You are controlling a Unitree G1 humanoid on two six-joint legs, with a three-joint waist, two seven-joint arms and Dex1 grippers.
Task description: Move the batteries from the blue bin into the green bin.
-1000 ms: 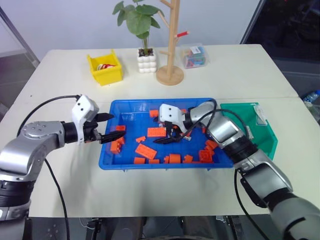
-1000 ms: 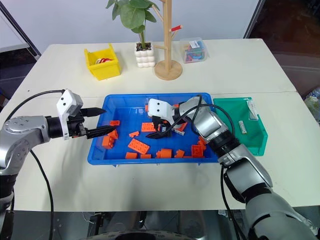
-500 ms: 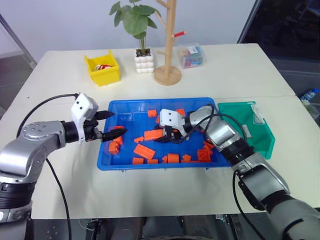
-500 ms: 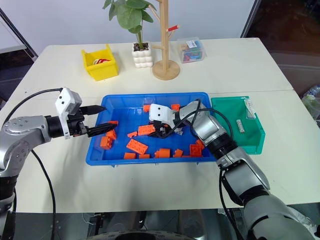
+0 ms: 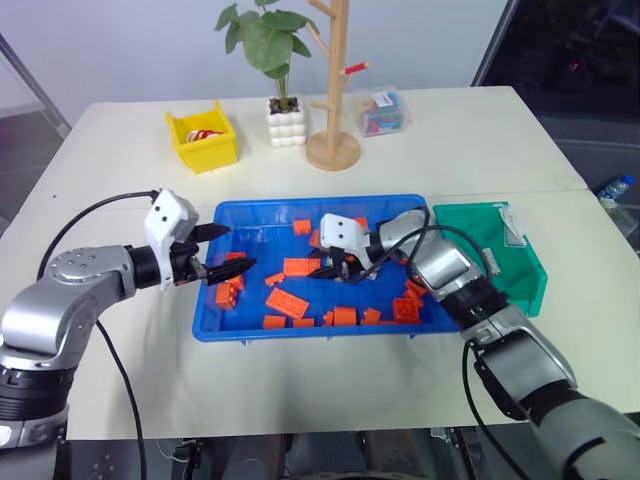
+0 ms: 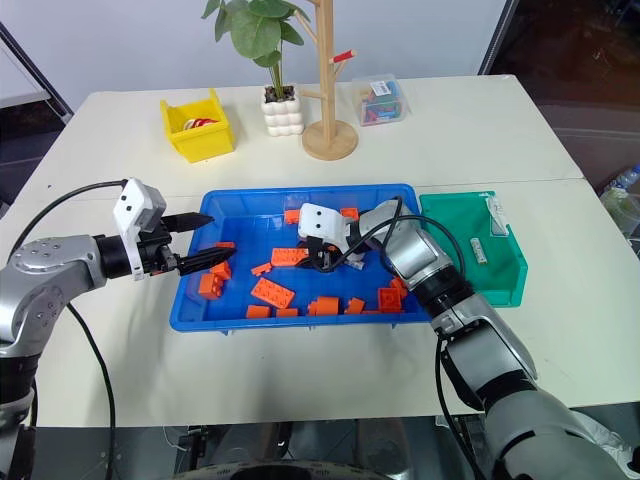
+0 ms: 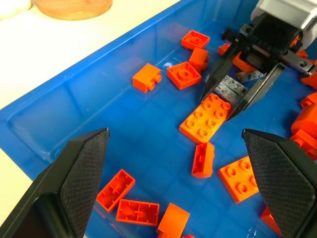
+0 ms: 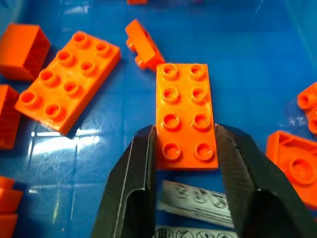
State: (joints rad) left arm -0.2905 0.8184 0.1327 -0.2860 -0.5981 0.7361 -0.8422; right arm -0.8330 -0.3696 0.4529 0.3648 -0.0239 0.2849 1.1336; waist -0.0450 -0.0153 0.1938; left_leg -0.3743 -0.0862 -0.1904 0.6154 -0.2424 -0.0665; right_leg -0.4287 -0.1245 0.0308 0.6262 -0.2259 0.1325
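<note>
**Table [image 5: 450, 130].** One pale work surface that carries everything below.

**Blue bin [image 5: 310, 203].** One shallow tray at the table's centre. It is the source container.

**Green bin [image 6: 490, 280].** One bin, just beside the blue bin's right end, on the robot's right. One slim silver battery [image 6: 479, 250] already lies on its floor.

**Yellow bin [image 5: 205, 140].** One bin, well apart at the far left, and no part of the task.

**Left gripper [image 5: 238, 248].** It hovers over the blue bin's left end with its jaws wide apart and empty, well clear of the batteries.

**Right gripper [image 5: 325, 270].** This is the nearer arm. It points down and leftward into the middle of the blue bin. Whether it is clamped or only closing cannot be told.

**Orange bricks [image 7: 207, 118].** There are more than a dozen, scattered over the tray floor. The end of one eight-stud brick sits at the right gripper's tip.

**Batteries [image 7: 230, 89].** At least two labelled grey cylinders lie side by side within the right gripper's span, just behind that brick. Their long axis appears to run across the gap, not along it. The lift probably depends on catching the batteries without the brick.
</note>
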